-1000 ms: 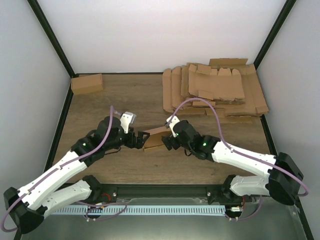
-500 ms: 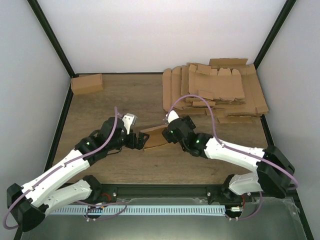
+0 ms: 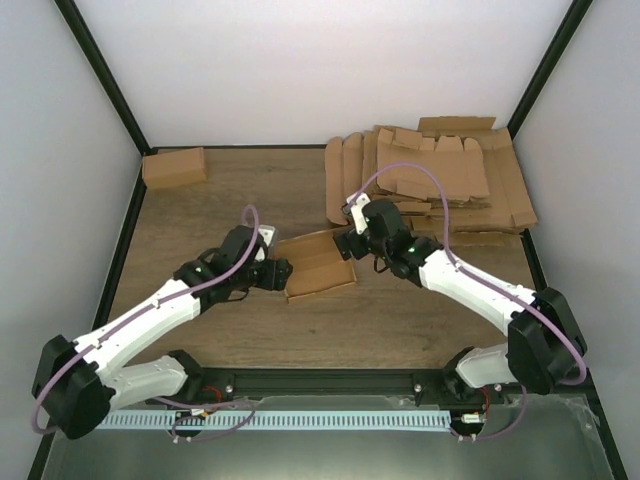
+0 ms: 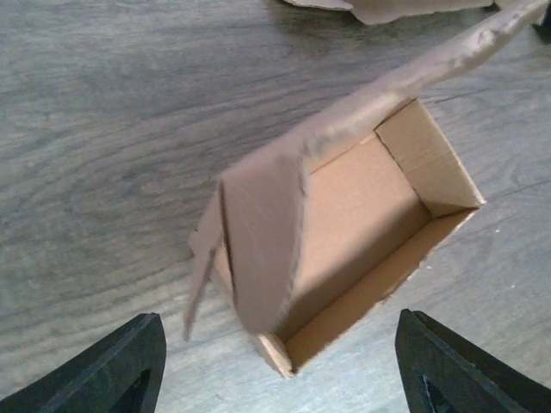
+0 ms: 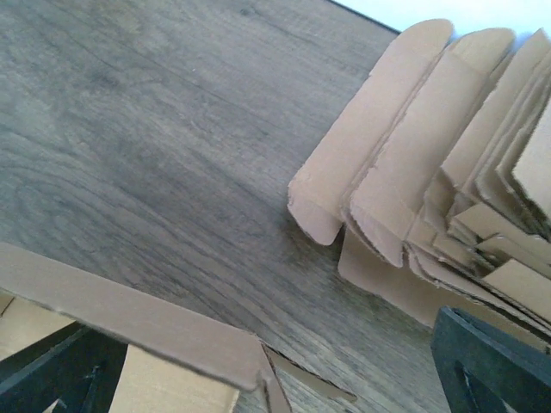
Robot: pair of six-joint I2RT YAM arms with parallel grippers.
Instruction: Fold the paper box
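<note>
Lining up on the paper box (image 3: 320,268), which is lying open on the table (image 3: 200,210), long axis running from my left gripper (image 3: 283,272) to my right gripper (image 3: 346,243); both are standing wide apart, gripping nothing.

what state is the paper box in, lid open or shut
Open. In the left wrist view the paper box shows its empty inside, and its lid flap stands raised, not folded down.

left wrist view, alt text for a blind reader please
A half-folded brown paper box sits open on a wooden table, one long flap raised. The open left gripper shows as dark fingertips at the bottom corners, clear of it.
</note>
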